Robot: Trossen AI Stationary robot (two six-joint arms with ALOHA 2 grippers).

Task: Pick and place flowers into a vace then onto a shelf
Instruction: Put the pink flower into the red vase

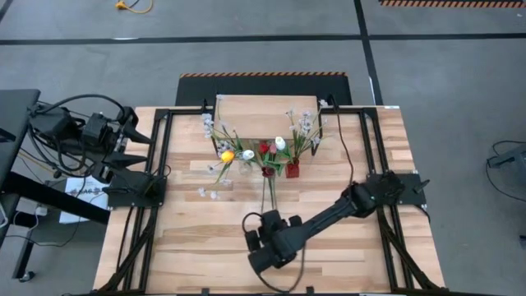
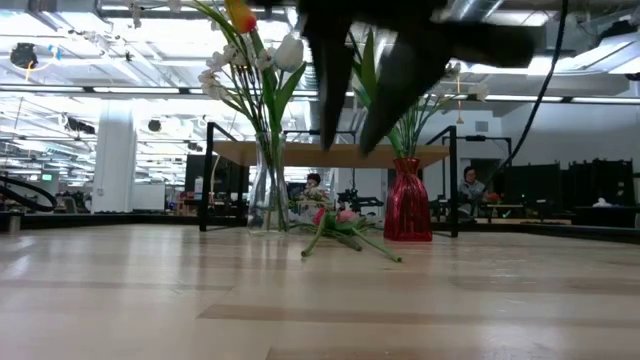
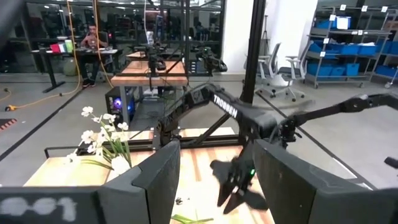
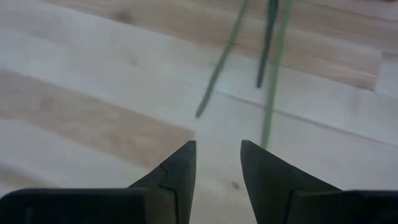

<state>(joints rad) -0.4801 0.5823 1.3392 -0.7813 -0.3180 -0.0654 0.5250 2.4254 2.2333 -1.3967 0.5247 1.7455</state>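
The right tool (image 4: 217, 163), fingers apart and empty, hovers just short of the loose flowers' (image 4: 272, 68) stem ends, whose long axes run straight ahead toward the shelf (image 1: 265, 107).

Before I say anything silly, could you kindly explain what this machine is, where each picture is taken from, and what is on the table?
It is a robot with two dark arms at a wooden table, each ending in a two-finger end effector. One picture looks straight down, one looks level across the tabletop, and one comes from a camera on each wrist.

The right end effector hovers over the stems of loose flowers lying on the table; its fingers stand apart and hold nothing. The left end effector waits at the table's left edge, also empty.

A clear vase and a red vase, both holding flowers, stand in front of the small shelf.
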